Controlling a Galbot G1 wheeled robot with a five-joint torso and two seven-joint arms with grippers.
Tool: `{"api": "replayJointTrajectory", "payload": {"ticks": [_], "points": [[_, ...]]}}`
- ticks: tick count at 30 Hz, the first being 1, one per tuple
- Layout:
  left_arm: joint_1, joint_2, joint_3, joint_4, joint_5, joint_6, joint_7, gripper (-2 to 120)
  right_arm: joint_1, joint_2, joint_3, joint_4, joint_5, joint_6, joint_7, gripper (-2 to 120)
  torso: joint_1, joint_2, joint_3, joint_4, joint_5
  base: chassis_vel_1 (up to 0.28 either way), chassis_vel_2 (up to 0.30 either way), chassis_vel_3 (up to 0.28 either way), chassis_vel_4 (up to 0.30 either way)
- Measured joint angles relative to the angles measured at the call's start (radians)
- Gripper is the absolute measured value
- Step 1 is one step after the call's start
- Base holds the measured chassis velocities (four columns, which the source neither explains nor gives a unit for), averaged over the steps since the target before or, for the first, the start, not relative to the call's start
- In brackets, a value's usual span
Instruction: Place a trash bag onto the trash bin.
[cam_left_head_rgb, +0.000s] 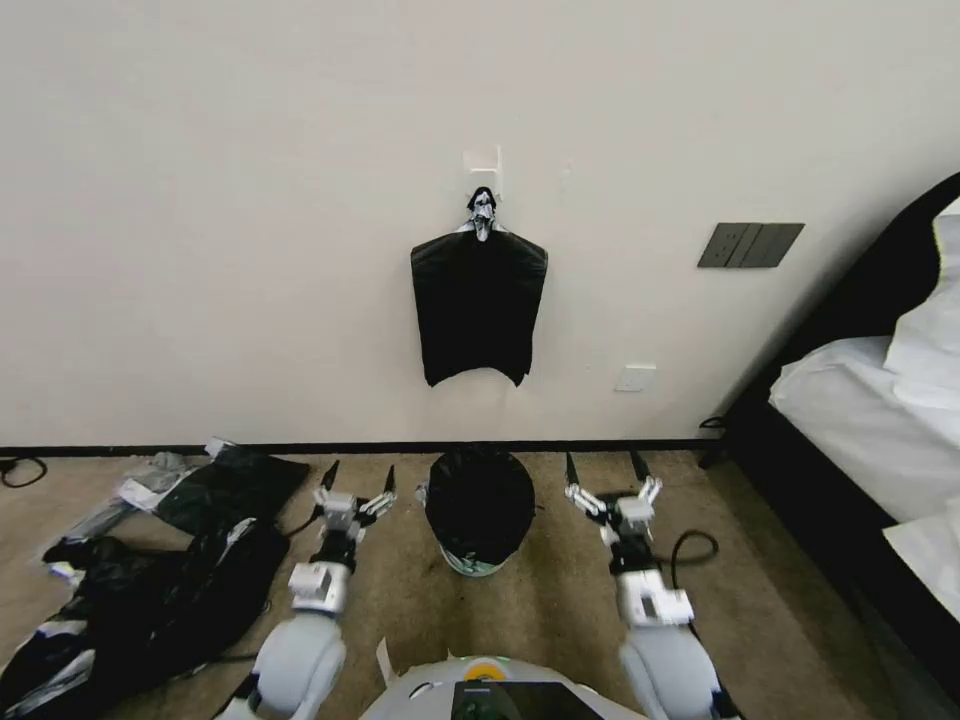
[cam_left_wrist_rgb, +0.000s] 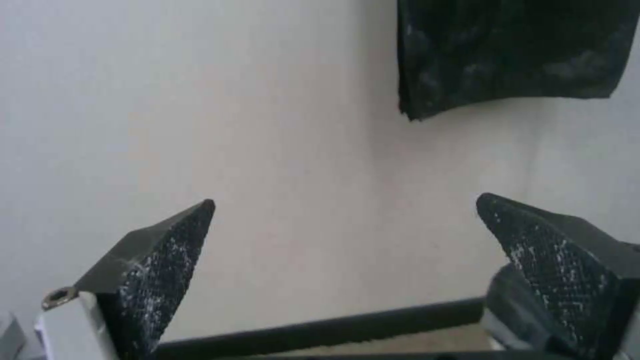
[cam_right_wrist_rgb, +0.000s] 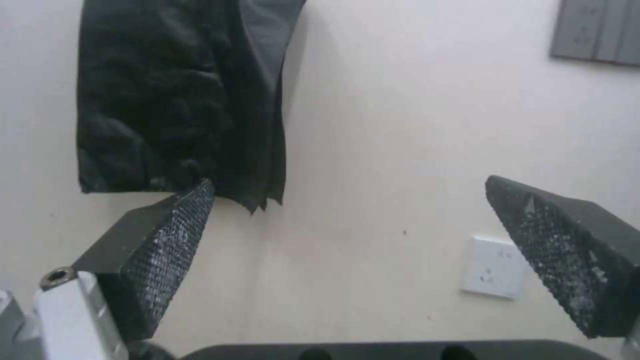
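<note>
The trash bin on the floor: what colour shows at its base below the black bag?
Pale green and white, best in the head view, on the trash bin under the trash bag.

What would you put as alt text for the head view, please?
A small white trash bin stands on carpet by a wall, already lined with a black trash bag, flanked by the robot's open left hand and open right hand. A black bundle hangs on the wall above.

Cream wall (cam_left_head_rgb: 200, 200), tan carpet (cam_left_head_rgb: 540, 610), white-sheeted bed (cam_left_head_rgb: 880, 400) at right.
</note>
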Motion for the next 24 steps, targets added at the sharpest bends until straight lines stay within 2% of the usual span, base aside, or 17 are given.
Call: {"api": "replayJointTrajectory", "payload": {"ticks": [5,6,8,12,24], "points": [[0.109,-0.053,-0.031,-0.018,0.094,-0.1,0.008,100,-0.071,0.05,-0.001,0.005,-0.037,0.041,-0.001,100,0.0,0.0,0.0,0.0002,0.0001,0.0,0.0,0.0,0.0],[0.109,-0.053,-0.031,-0.018,0.094,-0.1,0.008,100,-0.071,0.05,-0.001,0.005,-0.037,0.041,-0.001,100,0.0,0.0,0.0,0.0002,0.0001,0.0,0.0,0.0,0.0],[0.142,-0.058,-0.012,-0.019,0.134,-0.139,-0.026,100,-0.075,0.06,-0.006,0.011,-0.044,0.04,0.007,100,0.0,0.0,0.0,0.0001,0.0003,0.0,0.0,0.0,0.0],[0.155,-0.054,0.002,-0.019,0.147,-0.148,-0.043,100,-0.074,0.06,-0.008,0.014,-0.047,0.034,0.011,100,0.0,0.0,0.0,0.0001,0.0003,0.0,0.0,0.0,0.0],[0.151,-0.051,0.006,-0.019,0.143,-0.144,-0.047,100,-0.069,0.058,-0.012,0.015,-0.046,0.026,0.015,100,0.0,0.0,0.0,0.0001,0.0002,0.0,0.0,0.0,0.0]]}}
